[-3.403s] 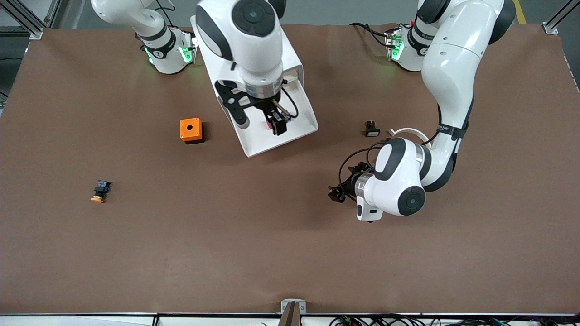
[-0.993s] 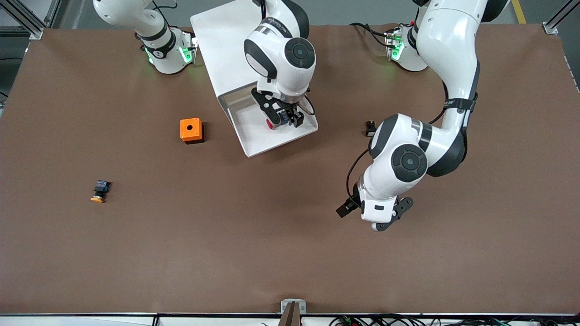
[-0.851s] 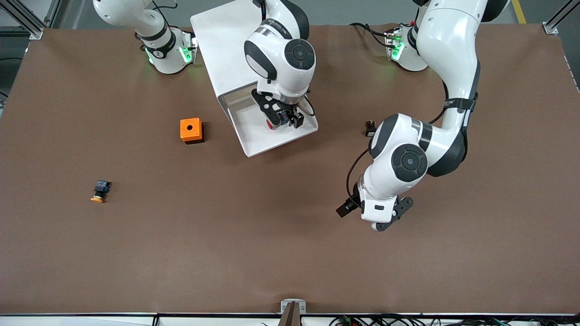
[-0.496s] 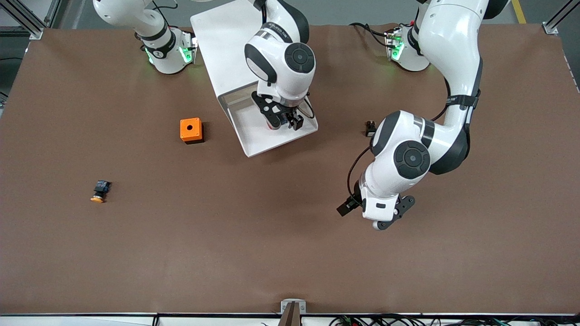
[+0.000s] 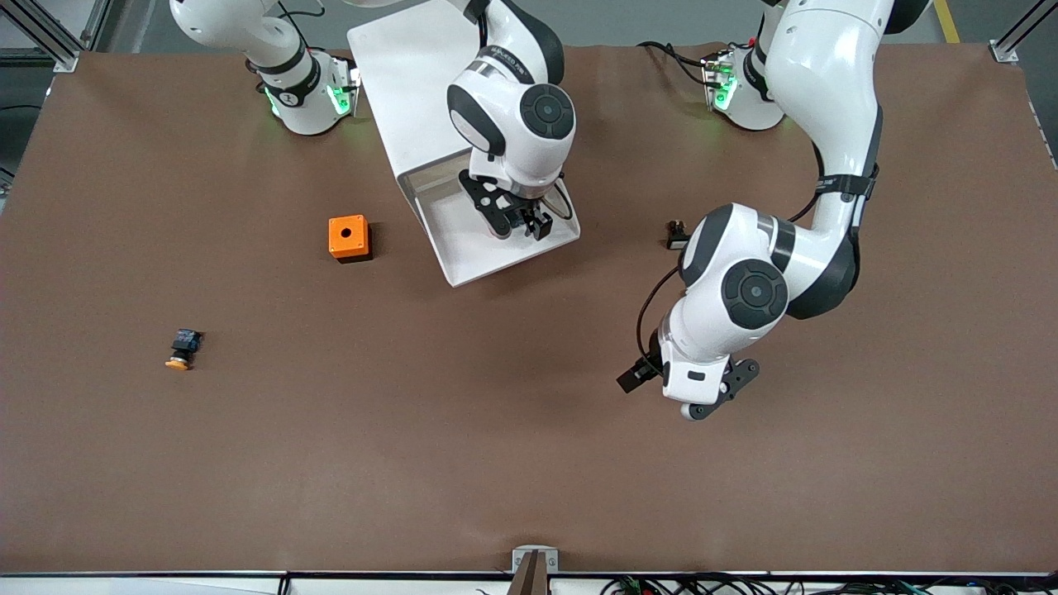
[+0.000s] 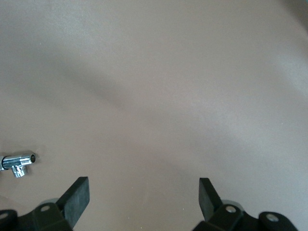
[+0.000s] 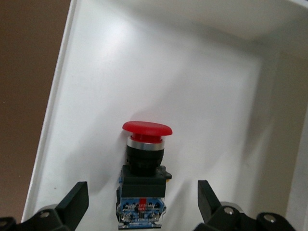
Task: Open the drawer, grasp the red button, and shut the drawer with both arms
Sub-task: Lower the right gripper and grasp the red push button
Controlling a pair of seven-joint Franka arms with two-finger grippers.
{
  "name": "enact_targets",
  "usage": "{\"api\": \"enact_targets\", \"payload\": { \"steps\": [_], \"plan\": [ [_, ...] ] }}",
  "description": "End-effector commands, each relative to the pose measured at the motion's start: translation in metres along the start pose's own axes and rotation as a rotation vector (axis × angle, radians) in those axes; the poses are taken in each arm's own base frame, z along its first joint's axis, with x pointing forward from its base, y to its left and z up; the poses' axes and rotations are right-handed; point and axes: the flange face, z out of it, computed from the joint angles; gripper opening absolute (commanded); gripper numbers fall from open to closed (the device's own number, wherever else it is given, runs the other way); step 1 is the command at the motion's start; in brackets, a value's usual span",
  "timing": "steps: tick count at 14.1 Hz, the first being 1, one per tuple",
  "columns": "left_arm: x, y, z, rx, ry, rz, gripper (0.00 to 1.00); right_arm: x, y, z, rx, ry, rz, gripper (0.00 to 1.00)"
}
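Right gripper (image 5: 522, 225) is pointing down into the drawer (image 5: 496, 248), jaws open astride the button (image 7: 143, 168); left gripper (image 5: 690, 395) is hanging open-jawed over bare desk (image 5: 413, 430).

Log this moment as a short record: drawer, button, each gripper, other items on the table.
drawer: pulled out of the white cabinet
button: red cap, lying in the drawer, not gripped
right gripper: open, fingers either side of the button
left gripper: open, over bare table, waiting
other items: orange cube; orange-capped button; small black part
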Motion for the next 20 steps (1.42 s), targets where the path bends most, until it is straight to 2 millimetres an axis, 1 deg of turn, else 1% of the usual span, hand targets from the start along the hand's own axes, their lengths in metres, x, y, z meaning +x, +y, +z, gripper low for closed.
{"api": "enact_targets", "payload": {
  "steps": [1, 2, 4, 5, 7, 8, 9, 13, 15, 17, 20],
  "plan": [
    [-0.003, -0.006, -0.008, -0.001, -0.003, 0.017, 1.00, -0.002, -0.003, 0.003, 0.000, -0.008, 0.018, 1.00],
    [-0.003, -0.006, -0.008, -0.001, -0.003, 0.017, 1.00, -0.003, -0.003, 0.000, 0.004, -0.011, 0.018, 0.97],
    [-0.003, -0.006, -0.008, 0.000, -0.004, 0.016, 1.00, -0.003, -0.003, -0.001, 0.006, -0.015, 0.017, 0.68],
    [-0.003, -0.007, -0.006, 0.002, -0.006, 0.014, 1.00, -0.004, -0.003, -0.001, 0.005, -0.018, 0.017, 0.56],
    [-0.003, -0.007, -0.006, 0.001, -0.008, 0.025, 1.00, -0.006, -0.003, -0.004, 0.003, -0.045, 0.025, 0.24],
    [-0.002, -0.008, -0.006, 0.001, -0.007, 0.033, 1.00, -0.007, -0.003, -0.005, 0.004, -0.059, 0.029, 0.05],
    [0.002, -0.010, -0.007, 0.000, -0.008, 0.031, 1.00, -0.007, -0.003, -0.006, 0.001, -0.068, 0.033, 0.00],
    [0.002, -0.011, -0.006, 0.001, -0.011, 0.032, 1.00, -0.007, -0.005, -0.010, 0.008, -0.077, 0.045, 0.00],
    [0.002, -0.011, -0.007, 0.000, -0.010, 0.032, 1.00, -0.002, -0.007, -0.023, 0.023, -0.083, 0.051, 0.00],
    [0.003, -0.010, -0.007, 0.000, -0.010, 0.030, 1.00, 0.014, -0.014, -0.045, 0.058, -0.100, 0.073, 0.00],
    [-0.001, -0.008, -0.008, 0.000, -0.012, 0.035, 1.00, 0.035, -0.016, -0.075, 0.059, -0.099, 0.090, 0.00]
  ]
}}
